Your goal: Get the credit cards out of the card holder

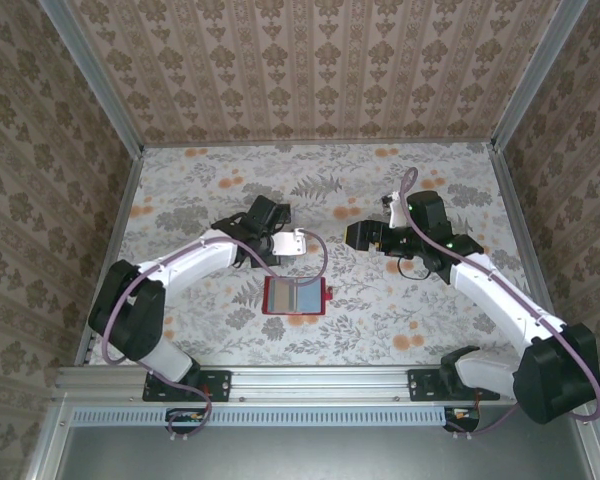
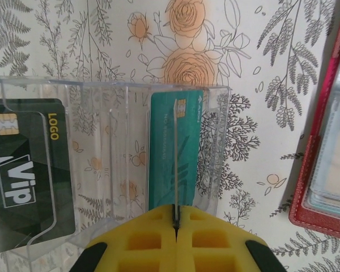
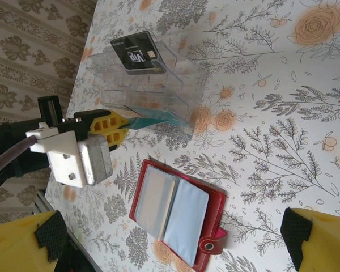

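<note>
1. Open red folding card holder (image 3: 178, 212) with snap tab. Lies flat on the floral-print table (image 1: 430, 190), nearest the arm bases, grey and pale-blue panels up. Whether any cards sit in its pockets cannot be told.
2. Right gripper (image 1: 360, 236). Yellow fingers spread wide and empty, hovering beyond the holder, to its right.
3. Left gripper (image 2: 175, 218). Yellow fingers pressed together on the near end of a thin teal credit card (image 3: 158, 119), which reaches into one end compartment of item 4.
4. Clear plastic partitioned tray (image 2: 102, 141), just beyond the holder.
5. Black credit card with pale "Vip" print (image 2: 22, 164), in the tray's opposite end compartment.

Handling, as judged: lower the teal card until the compartment bears it before releasing. Stay clear of the partitions, as the light tray will likely slide if nudged.
</note>
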`<action>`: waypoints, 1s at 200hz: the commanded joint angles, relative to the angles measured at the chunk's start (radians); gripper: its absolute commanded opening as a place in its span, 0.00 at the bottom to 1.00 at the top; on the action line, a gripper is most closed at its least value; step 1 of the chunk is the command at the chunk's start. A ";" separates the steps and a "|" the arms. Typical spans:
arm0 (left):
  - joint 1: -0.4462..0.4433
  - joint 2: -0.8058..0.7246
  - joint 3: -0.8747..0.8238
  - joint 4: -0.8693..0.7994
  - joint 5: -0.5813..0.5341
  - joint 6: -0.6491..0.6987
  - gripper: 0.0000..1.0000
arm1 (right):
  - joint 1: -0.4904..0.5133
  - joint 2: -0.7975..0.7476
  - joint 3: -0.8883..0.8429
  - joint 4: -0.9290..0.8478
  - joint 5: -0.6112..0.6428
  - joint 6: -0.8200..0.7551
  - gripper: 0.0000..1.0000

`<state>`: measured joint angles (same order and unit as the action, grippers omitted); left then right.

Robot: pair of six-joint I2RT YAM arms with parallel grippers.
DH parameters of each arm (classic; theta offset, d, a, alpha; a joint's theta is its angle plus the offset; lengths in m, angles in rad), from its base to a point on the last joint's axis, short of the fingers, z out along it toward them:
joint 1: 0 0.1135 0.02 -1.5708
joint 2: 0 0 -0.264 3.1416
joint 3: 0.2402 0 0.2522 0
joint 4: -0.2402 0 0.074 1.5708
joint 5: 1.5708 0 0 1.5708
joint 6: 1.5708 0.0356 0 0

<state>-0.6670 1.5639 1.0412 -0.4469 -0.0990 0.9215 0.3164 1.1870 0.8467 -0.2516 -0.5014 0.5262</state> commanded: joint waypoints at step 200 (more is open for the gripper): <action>0.015 0.133 0.084 0.026 -0.053 -0.029 0.20 | -0.018 0.080 0.044 0.041 -0.050 0.022 1.00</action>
<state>-0.6594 1.6768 1.0901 -0.4202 -0.1345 0.9127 0.3042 1.2560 0.8562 -0.2321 -0.5232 0.5343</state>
